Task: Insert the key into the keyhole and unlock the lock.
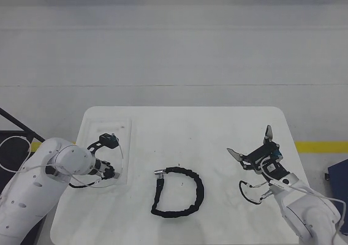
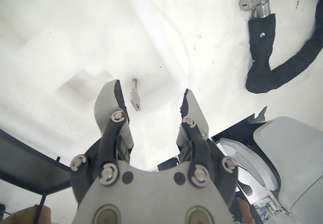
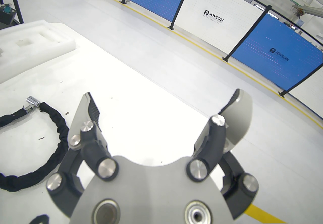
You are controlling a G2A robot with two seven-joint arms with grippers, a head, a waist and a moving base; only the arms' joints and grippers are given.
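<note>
A small silver key stands stuck in the white foam tray, close to one finger of my left gripper, which is open around it without holding it. In the top view that gripper hovers over the tray at the table's left. The lock is a black fabric-covered chain loop with a chrome cylinder in the table's middle; its keyhole end faces my left wrist camera. My right gripper is open and empty above the table's right side, and the chain lies off to its side.
The foam tray has several shaped recesses. A black frame runs along the table's edge by the left arm. Bare white tabletop lies between the chain and the right arm.
</note>
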